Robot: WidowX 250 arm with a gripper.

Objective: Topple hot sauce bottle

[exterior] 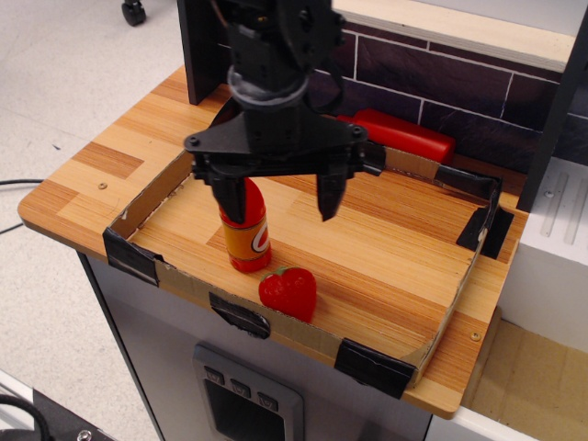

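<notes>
The hot sauce bottle [246,235] stands upright on the wooden tray floor near the front left, red with an orange-yellow label and a white-and-red oval mark. Its neck and cap are hidden behind my gripper. My gripper [277,206] hangs open in front of the bottle and a little to its right, black fingers pointing down. The left finger [228,197] overlaps the bottle's upper part; the right finger [329,195] is to the bottle's right. I cannot tell whether a finger touches the bottle.
A red strawberry-like toy [288,291] lies just right of the bottle by the front wall. A longer plain red bottle [404,134] lies at the back by the brick wall. The cardboard tray wall [156,188] with black tape corners rims the work area.
</notes>
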